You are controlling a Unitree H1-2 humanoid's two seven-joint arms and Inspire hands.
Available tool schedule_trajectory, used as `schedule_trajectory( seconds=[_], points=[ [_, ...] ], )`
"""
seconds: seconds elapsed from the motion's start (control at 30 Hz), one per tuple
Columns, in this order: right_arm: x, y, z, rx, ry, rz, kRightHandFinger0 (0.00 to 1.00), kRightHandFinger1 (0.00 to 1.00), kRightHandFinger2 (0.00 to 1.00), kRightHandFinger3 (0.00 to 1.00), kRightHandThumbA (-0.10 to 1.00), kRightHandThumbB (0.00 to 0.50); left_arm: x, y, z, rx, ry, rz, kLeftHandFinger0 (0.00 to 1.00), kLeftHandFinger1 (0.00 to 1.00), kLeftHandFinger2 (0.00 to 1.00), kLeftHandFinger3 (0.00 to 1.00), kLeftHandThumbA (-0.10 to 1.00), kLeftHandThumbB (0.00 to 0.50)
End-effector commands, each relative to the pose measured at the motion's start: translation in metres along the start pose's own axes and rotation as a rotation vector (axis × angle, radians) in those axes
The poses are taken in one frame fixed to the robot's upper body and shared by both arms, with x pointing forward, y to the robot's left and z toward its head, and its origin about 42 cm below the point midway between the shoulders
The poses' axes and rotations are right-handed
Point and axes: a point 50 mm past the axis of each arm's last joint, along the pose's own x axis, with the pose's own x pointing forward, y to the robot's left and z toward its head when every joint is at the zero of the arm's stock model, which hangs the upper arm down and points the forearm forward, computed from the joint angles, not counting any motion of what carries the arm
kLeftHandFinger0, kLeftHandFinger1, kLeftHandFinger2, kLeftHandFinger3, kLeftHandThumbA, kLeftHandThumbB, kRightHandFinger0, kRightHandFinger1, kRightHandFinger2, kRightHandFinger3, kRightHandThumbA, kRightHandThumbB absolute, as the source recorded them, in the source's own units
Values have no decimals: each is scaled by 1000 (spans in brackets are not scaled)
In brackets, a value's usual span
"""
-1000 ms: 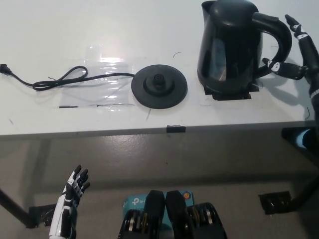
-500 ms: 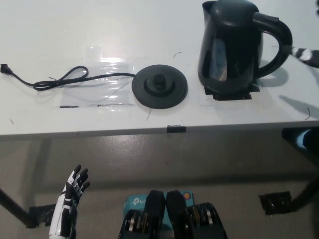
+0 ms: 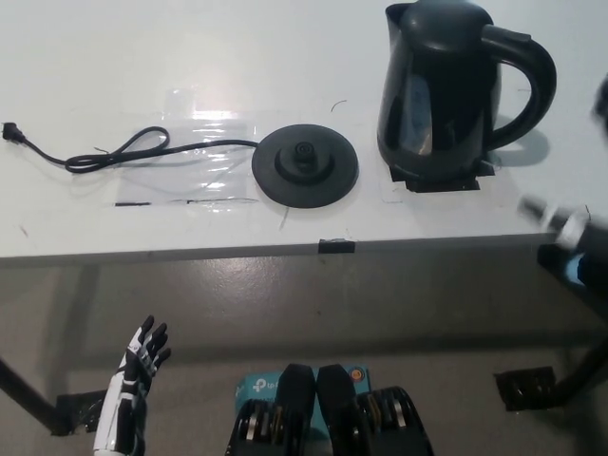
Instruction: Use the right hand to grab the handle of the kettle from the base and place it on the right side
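Observation:
The black kettle (image 3: 446,90) stands upright on the white table (image 3: 190,57), on black tape marks to the right of its round black base (image 3: 304,163). Its handle (image 3: 532,81) faces right and nothing holds it. My black right hand (image 3: 575,233) is a blurred shape at the right edge, near the table's front edge, well clear of the handle. Below the table at the lower left, my white left hand (image 3: 133,389) rests open.
The base's black cord (image 3: 114,152) runs left across the table over a patch of clear tape (image 3: 204,142). A black tape mark (image 3: 334,246) sits on the table's front edge. Black stand feet (image 3: 527,385) rest on the floor at the lower right.
My right hand has left the kettle's handle and drawn back toward the table's front edge at the right. The kettle, the base and my left hand have stayed put.

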Motion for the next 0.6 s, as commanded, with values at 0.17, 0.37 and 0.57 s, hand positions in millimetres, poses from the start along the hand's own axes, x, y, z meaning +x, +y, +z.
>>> schedule_trajectory(
  seconds=[0.17, 0.37, 0.57],
  points=[
    [-132, 63, -24, -9, 168, 11, 1000, 1000, 1000, 1000, 1000, 235, -4, -2, 9, 70, -56, -87, 1000, 1000, 1000, 1000, 1000, 491],
    [-133, 57, -74, -28, 374, 4, 1000, 1000, 1000, 1000, 1000, 257, 36, -5, 17, 86, -100, -85, 1000, 1000, 1000, 1000, 1000, 500],
    [-124, 56, -95, 7, 401, 6, 1000, 1000, 1000, 1000, 981, 223, 46, 5, 14, 83, -88, -34, 1000, 1000, 1000, 1000, 1000, 500]
  ],
)
